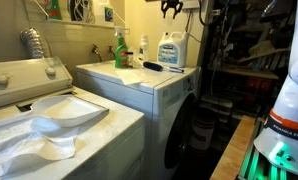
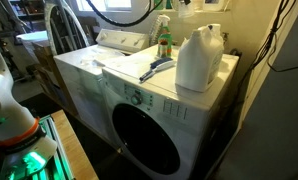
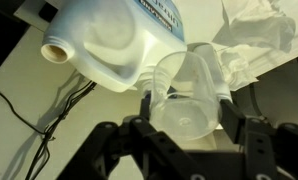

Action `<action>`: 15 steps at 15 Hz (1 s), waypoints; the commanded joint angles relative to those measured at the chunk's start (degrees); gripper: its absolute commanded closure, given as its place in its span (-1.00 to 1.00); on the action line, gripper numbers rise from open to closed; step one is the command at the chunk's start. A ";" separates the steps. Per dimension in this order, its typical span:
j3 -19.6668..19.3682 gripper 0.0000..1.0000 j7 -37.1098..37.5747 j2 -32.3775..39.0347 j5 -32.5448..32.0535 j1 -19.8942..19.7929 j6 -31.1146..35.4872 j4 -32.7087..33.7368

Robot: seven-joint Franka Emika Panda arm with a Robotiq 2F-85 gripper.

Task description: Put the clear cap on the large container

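In the wrist view my gripper is shut on the clear cap, a see-through cup held between both fingers. The large container, a whitish jug with a blue label, lies up and to the left of the cap in this view, and its open neck is uncovered. In both exterior views the jug stands upright near a front corner of the white front-loading machine's top. In an exterior view the gripper hangs well above the jug, apart from it.
A green spray bottle and a small slim white bottle stand next to the jug. A dark flat object lies on the machine top. Crumpled white cloth lies nearby. A top-loading washer stands alongside.
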 commanded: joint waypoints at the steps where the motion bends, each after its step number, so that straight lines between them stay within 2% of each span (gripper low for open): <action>1: -2.24 0.12 1.64 9.06 3.60 -2.28 -4.22 12.97; 7: -4.10 0.12 5.61 20.02 7.90 -5.39 -6.35 26.28; 12: -3.65 0.12 8.18 25.99 9.54 -6.66 -11.44 34.07; 15: -3.50 0.12 9.57 27.84 9.32 -7.11 -12.03 36.57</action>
